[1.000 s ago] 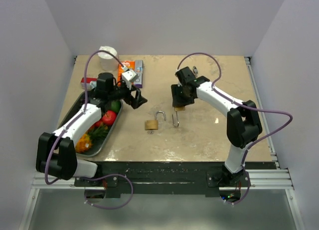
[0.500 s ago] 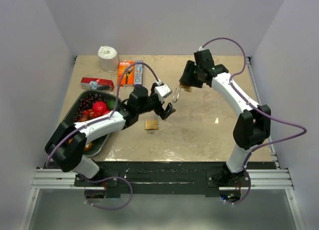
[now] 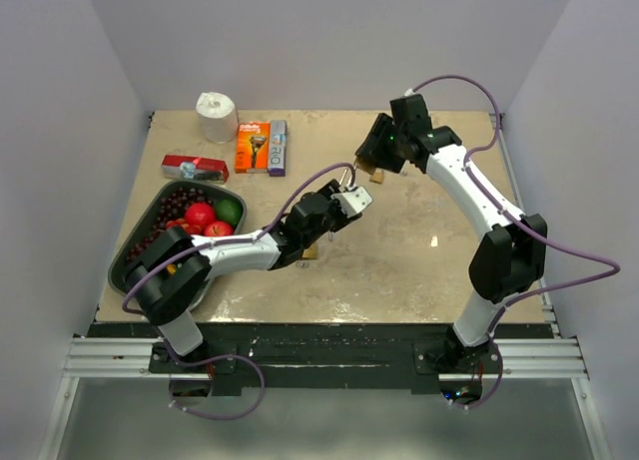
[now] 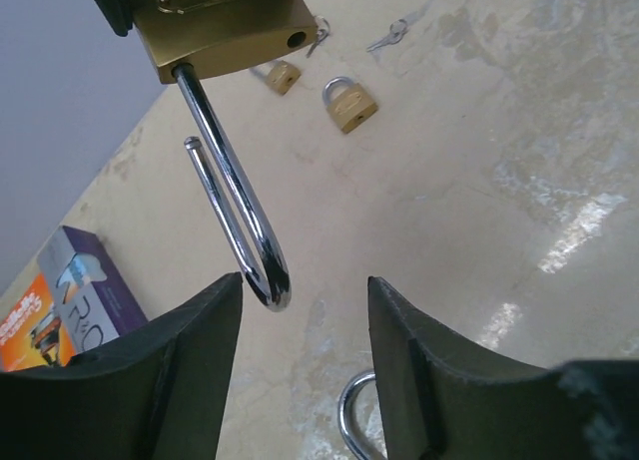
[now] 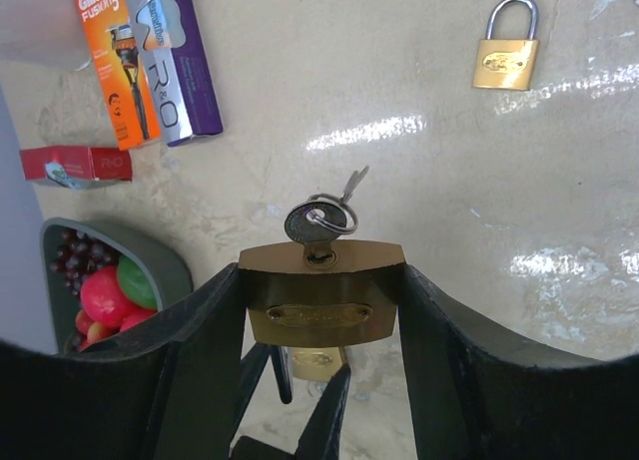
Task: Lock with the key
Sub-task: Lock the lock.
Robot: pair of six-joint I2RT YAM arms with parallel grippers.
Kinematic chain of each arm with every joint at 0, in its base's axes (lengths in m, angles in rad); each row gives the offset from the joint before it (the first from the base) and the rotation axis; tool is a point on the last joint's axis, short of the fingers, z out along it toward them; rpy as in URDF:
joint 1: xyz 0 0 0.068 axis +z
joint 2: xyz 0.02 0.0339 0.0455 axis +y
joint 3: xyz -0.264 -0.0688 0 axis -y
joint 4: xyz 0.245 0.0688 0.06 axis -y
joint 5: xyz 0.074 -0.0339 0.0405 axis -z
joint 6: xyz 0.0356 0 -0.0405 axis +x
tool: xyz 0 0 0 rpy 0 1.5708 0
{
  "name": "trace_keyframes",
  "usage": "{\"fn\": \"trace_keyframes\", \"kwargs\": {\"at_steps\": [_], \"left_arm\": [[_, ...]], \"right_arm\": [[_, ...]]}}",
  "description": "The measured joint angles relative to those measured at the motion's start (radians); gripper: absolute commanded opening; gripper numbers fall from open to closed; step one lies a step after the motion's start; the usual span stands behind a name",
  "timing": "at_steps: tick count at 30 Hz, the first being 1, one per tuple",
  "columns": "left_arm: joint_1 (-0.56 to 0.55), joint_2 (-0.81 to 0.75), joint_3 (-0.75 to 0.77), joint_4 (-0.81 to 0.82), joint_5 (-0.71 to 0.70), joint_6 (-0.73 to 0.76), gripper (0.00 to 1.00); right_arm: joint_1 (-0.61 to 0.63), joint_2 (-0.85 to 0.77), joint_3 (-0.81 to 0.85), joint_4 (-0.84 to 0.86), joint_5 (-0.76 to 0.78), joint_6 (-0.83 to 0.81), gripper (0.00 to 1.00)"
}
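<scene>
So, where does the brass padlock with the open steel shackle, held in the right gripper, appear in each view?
Top external: brass padlock right of centre, in the upper half.
Left wrist: top left, its shackle hanging down inside the open left gripper.
Right wrist: lower centre, silver key in it.
Shared landmark: orange and purple razor box.

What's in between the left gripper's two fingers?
The open silver shackle of the brass padlock hangs between the left gripper's fingers, clearest in the left wrist view.
</scene>
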Motion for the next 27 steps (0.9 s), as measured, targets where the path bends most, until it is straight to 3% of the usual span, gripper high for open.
{"fn": "trace_keyframes", "kwargs": {"at_steps": [7, 10, 11, 13, 16, 17, 21, 27], "left_arm": [[-0.003, 0.047, 0.037, 0.039, -0.110, 0.062, 0.38], [-0.003, 0.058, 0.051, 0.055, -0.128, 0.077, 0.22], [-0.004, 0.062, 0.053, 0.057, -0.132, 0.083, 0.06], [-0.008, 0.069, 0.056, 0.064, -0.152, 0.089, 0.00], [-0.002, 0.071, 0.062, 0.085, -0.186, 0.081, 0.00], [-0.001, 0.071, 0.064, 0.086, -0.189, 0.081, 0.00], [0.002, 0.069, 0.066, 0.082, -0.183, 0.083, 0.00], [0.017, 0.044, 0.061, -0.013, -0.075, 0.054, 0.00]], "right_arm": [[0.000, 0.000, -0.018, 0.000, -0.028, 0.031, 0.00], [0.000, 0.000, -0.026, 0.004, -0.037, 0.045, 0.00], [0.000, 0.000, -0.026, 0.007, -0.040, 0.050, 0.00], [0.000, 0.000, -0.027, 0.007, -0.039, 0.069, 0.00], [-0.011, 0.000, -0.029, 0.009, -0.048, 0.127, 0.40], [-0.012, 0.000, -0.029, 0.013, -0.050, 0.133, 0.65], [-0.011, -0.003, -0.029, 0.013, -0.064, 0.121, 0.98], [-0.015, -0.008, 0.011, 0.045, -0.067, 0.048, 0.99]]}}
